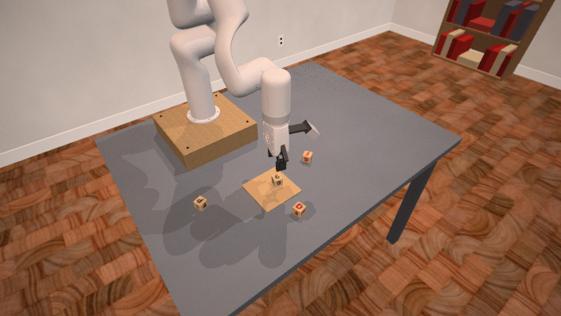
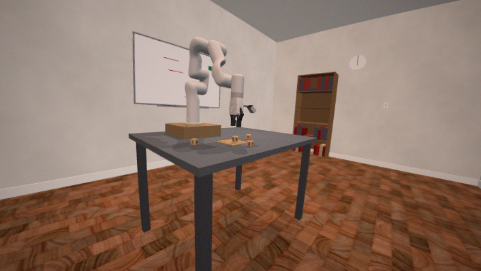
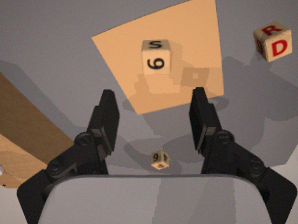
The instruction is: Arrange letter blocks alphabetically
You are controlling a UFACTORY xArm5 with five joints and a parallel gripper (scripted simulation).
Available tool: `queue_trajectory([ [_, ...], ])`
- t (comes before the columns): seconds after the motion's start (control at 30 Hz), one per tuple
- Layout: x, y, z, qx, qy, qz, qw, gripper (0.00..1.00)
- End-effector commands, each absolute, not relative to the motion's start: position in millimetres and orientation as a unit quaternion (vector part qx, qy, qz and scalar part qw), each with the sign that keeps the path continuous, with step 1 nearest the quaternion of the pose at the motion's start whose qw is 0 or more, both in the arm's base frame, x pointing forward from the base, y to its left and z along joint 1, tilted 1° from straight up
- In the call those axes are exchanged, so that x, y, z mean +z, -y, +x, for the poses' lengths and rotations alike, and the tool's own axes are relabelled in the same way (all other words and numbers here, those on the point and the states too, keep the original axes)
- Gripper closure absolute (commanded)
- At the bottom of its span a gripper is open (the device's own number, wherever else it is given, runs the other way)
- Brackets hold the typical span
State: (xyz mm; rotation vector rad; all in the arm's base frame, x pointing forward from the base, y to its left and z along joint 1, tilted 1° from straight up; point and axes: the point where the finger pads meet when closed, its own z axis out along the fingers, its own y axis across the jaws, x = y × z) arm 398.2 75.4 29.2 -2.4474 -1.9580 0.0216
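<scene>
My gripper [image 1: 280, 167] [image 2: 236, 124] [image 3: 153, 101] is open and empty, pointing down well above the mat [image 1: 256, 188] [image 2: 223, 141] [image 3: 120, 40]. One block [image 1: 276, 180] [image 2: 235, 139] [image 3: 156, 60] stands on the mat with a black 6 or 9 on top. A block with a red D on top [image 1: 299, 209] [image 2: 250, 143] [image 3: 276, 44] stands off the mat's outer side. A block with what looks like a red J on top [image 1: 307, 156] [image 2: 249, 136] stands off the mat too. A block with a black P-like letter [image 1: 200, 203] [image 2: 194, 141] [image 3: 160, 160] stands apart.
The wooden base box [image 1: 222, 144] [image 2: 194, 130] stands behind the mat, under the arm. The grey table [image 1: 377, 131] [image 2: 272, 141] reaches beyond the blocks on all sides. The arm's shadows fall across the mat and table.
</scene>
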Motion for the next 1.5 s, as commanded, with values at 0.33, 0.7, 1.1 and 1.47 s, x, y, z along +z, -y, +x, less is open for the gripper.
queue_trajectory([
  [0.33,21.7,-75.5,399.2,0.005,0.625,-0.781,0.003,0.31],
  [0.7,8.3,-75.0,399.1,0.005,0.625,-0.781,0.003,0.31],
  [1.1,-10.1,-74.4,399.1,0.005,0.625,-0.781,0.003,0.31],
  [1.47,-18.4,-74.1,399.0,0.005,0.625,-0.781,0.003,0.31],
])
